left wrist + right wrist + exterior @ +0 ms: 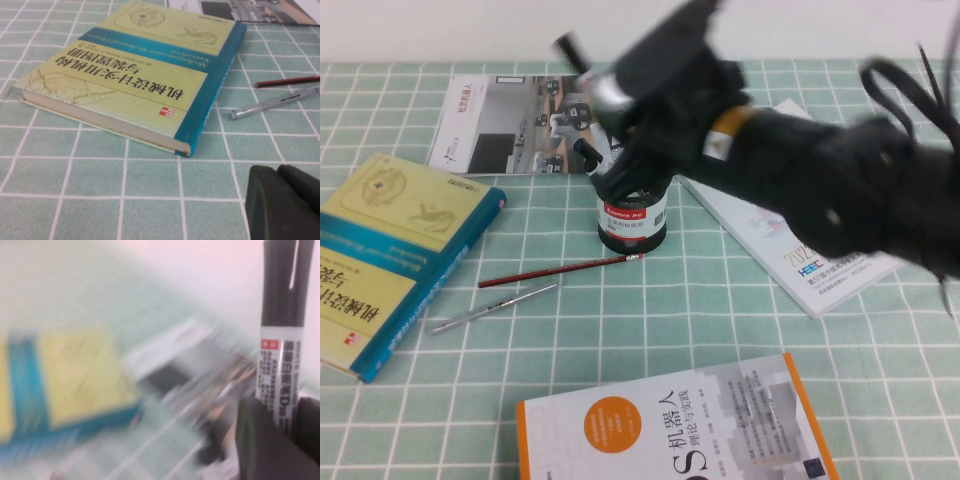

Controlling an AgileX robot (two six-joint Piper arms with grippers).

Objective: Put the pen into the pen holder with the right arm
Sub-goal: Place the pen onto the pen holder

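High view first: we see the pen holder [632,222], a black mesh cup with a white label and a red band, standing upright near the middle of the green-checked tabletop [720,310]. Our right arm [800,170] reaches across from the right, and its right pincer [620,175] sits directly above the cup's mouth, covering it, so we cannot tell what the cup contains. The label's small print is not legible to us.

Our right wrist view shows the pen [280,340] held between the pincer's fingers [260,440], closed on its white barrel, with the black cap pointing away from them. The barrel carries a red mark and the words "WHITE BOARD", plus Chinese characters.

A red pencil [560,270] lies just near of the cup, and a slim silver pen [495,307] lies beside it, nearer still. At the left lies a yellow and teal book [390,250] with Chinese lettering on its cover. A magazine [505,125] lies at the far side, a white booklet [800,250] reading "2022" lies at the right under the arm, and an orange-edged book [670,430] lies at the near edge.

Our left pincer [282,205] hangs low over the tabletop near the yellow book; its fingers are closed.
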